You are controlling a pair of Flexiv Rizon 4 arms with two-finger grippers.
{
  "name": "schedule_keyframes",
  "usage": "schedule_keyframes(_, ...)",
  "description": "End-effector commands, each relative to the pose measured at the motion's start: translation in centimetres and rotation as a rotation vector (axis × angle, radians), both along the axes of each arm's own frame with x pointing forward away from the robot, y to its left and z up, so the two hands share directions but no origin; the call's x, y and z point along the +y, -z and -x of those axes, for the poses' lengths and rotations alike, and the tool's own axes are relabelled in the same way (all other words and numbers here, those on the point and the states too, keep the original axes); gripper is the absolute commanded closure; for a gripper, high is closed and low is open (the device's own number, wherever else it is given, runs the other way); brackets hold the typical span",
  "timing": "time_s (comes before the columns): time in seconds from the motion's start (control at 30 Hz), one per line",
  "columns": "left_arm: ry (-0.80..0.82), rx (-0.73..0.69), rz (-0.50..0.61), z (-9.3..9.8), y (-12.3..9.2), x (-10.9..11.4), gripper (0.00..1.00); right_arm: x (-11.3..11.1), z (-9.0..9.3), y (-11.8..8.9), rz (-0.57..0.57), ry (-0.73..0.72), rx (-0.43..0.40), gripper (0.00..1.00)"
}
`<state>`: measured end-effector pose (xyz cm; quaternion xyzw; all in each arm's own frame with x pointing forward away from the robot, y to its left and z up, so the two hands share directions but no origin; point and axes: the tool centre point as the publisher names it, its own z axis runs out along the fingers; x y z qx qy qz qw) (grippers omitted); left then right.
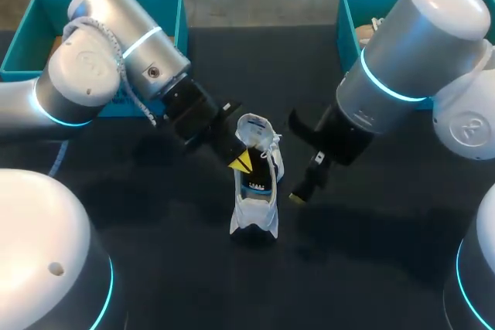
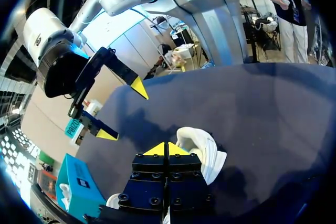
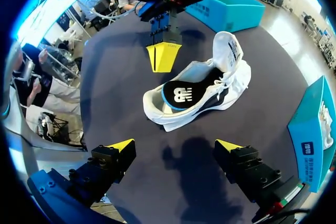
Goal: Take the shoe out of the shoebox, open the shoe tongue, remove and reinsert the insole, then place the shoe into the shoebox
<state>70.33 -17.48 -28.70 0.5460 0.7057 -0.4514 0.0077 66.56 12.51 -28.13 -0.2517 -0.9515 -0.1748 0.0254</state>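
The main risk, as it seems, is that the light shoe slides or tips on the dark worktop when the insole is pulled. This could happen because the right gripper holds its fingers wide apart and touches nothing, and the left gripper has its fingers pressed together with nothing seen between them (so no finger steadies the shoe). The shoe stands upright on its sole in the middle of the worktop, between the two grippers. It is white with laces, its tongue is lifted up, and the black, blue-edged insole lies inside.
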Motion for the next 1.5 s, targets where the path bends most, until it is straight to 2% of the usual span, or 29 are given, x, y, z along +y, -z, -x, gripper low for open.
schedule_keyframes(0.03, 0.065, -0.033, -0.057, -0.5, 0.1, 0.2, 1.0, -0.4, 0.0, 0.0, -0.007, -0.004, 0.002, 0.0)
schedule_keyframes(0.3, 0.16, -0.08, -0.141, -1.2, -0.3, 0.8, 1.0, -3.4, -2.0, -2.5, 0.056, -0.012, -0.026, 0.0)
schedule_keyframes(0.57, 0.262, -0.097, -0.217, -1.1, 0.1, 1.0, 1.0, -5.5, -3.3, -5.4, 0.103, 0.014, -0.046, 0.0)
schedule_keyframes(0.93, 0.335, -0.144, -0.32, -1.6, 0.7, 1.3, 1.0, -8.2, -3.7, -8.8, 0.155, 0.026, -0.046, 0.0)
schedule_keyframes(1.5, 0.364, -0.25, -0.464, -1.9, 0.7, -0.3, 1.0, -11.8, -3.8, -11.6, 0.194, 0.066, -0.054, 0.0)
